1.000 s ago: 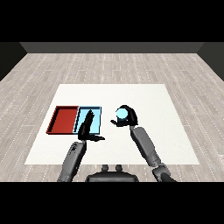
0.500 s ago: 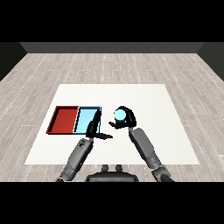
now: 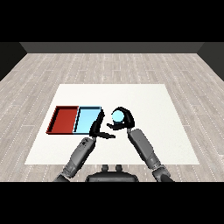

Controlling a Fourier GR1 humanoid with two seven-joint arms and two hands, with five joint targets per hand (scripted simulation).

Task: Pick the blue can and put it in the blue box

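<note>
My right hand [image 3: 125, 119] is curled round the light blue can [image 3: 117, 116] and holds it just right of the light blue tray [image 3: 86, 119]. The can's round top faces the view. My left hand [image 3: 97, 128] is open, its fingers straight, at the blue tray's near right corner, with the thumb stretched toward the right hand. The can is beside the tray, not over it.
A red tray [image 3: 64, 120] lies against the blue tray's left side. Both trays sit on the white table [image 3: 157, 105], left of its middle. Grey plank floor surrounds the table.
The right hand has carried the can leftward toward the blue tray. The left hand has moved right and slightly farther away, off the blue tray to its right corner.
</note>
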